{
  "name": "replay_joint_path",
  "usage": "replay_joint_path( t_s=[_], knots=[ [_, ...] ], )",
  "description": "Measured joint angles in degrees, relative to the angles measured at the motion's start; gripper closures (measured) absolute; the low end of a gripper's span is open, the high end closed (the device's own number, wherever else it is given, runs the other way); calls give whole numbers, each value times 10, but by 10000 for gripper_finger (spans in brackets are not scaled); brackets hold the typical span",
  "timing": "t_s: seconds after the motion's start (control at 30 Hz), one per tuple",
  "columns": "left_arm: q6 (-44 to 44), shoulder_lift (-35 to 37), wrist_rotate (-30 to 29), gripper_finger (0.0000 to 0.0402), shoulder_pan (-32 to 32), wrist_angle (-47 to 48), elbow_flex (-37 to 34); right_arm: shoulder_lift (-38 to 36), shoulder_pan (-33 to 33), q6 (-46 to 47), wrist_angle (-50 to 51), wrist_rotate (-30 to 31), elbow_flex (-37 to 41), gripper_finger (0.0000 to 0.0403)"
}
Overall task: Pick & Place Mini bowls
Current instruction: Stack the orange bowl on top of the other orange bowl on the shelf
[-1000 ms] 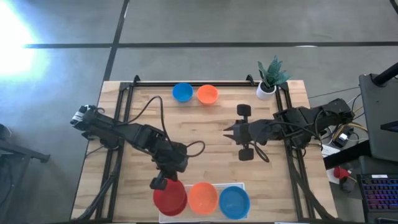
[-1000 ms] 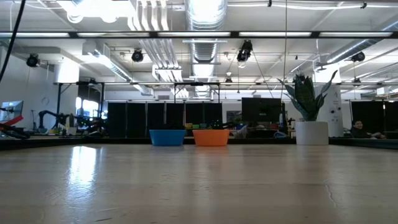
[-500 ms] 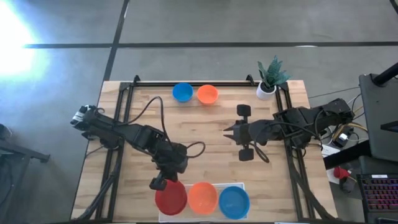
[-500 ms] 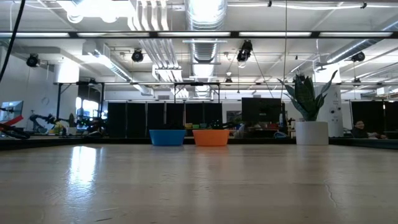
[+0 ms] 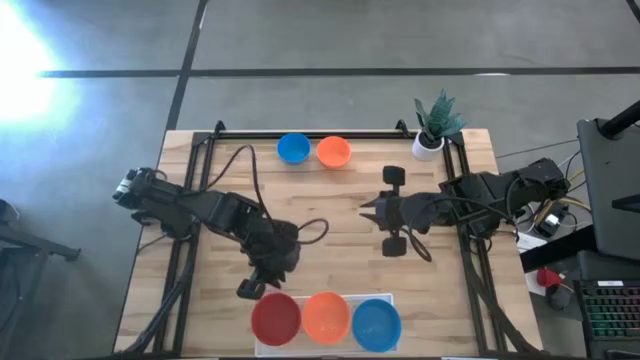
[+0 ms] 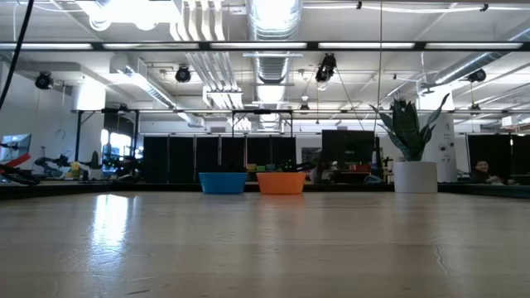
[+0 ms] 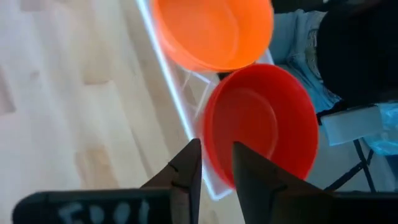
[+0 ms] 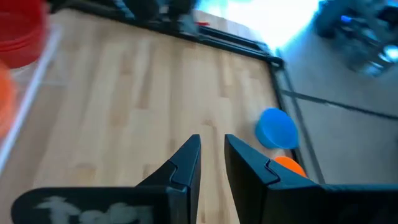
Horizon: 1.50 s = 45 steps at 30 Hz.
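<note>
The red mini bowl (image 5: 275, 317) looks light, stiff, slippery; pinch its rim at 11 o'clock. The left hand (image 5: 262, 283) has fingers slightly apart, holding nothing.

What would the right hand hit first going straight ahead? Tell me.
Probably nothing on the table: the right hand points across bare wood toward the left arm, with the blue bowl off to one side. Depth is unclear.

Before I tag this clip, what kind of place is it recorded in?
Probably a robotics lab in a big open workshop hall: exposed ceiling ducts, dark partition panels behind the wooden table, and a computer keyboard beside the rig.
</note>
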<state>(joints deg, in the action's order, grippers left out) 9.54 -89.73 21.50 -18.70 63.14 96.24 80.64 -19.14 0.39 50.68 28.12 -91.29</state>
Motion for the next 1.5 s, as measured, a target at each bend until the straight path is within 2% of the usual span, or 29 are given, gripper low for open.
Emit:
replay_joint_path(
  t_s=[0.13,0.37,0.57,0.67,0.8,1.03,1.27,1.5],
  knots=[
    [-6,5,-28,321,21,28,20,0,6,44,1,64,0,335],
    [-32,36,-175,321,54,29,20,0,73,142,22,65,0,335],
    [-35,65,-285,321,69,28,20,5,157,243,94,49,4,335],
    [-35,75,-318,321,73,24,20,4,206,272,94,-5,12,335],
    [-35,84,-337,321,75,22,20,4,261,303,80,-69,38,335],
    [-35,91,-337,321,75,18,19,4,317,354,37,-72,110,335],
    [-50,92,-337,321,75,18,19,4,356,396,-76,-72,166,335],
    [-51,94,-337,321,75,24,19,5,338,423,-171,-72,253,335]
  ],
)
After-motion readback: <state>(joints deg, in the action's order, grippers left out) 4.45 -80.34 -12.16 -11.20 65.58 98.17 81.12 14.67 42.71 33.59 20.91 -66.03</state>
